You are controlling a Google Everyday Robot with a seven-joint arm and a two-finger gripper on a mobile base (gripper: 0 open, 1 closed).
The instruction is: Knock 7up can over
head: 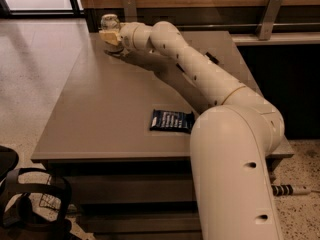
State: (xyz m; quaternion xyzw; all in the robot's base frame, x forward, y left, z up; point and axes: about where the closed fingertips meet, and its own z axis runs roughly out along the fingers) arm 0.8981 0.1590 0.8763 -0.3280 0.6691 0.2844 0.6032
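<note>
The 7up can stands upright at the far left corner of the grey table. Only its whitish upper part and shiny top show above my hand. My gripper is stretched out to that corner, right in front of the can and up against it, hiding its middle. The long cream arm runs from the lower right across the table to it.
A dark blue snack packet lies flat near the table's front, beside my arm's shoulder. A wooden wall with metal brackets runs behind the table. Tiled floor lies left of the table; dark straps and gear sit at the bottom left.
</note>
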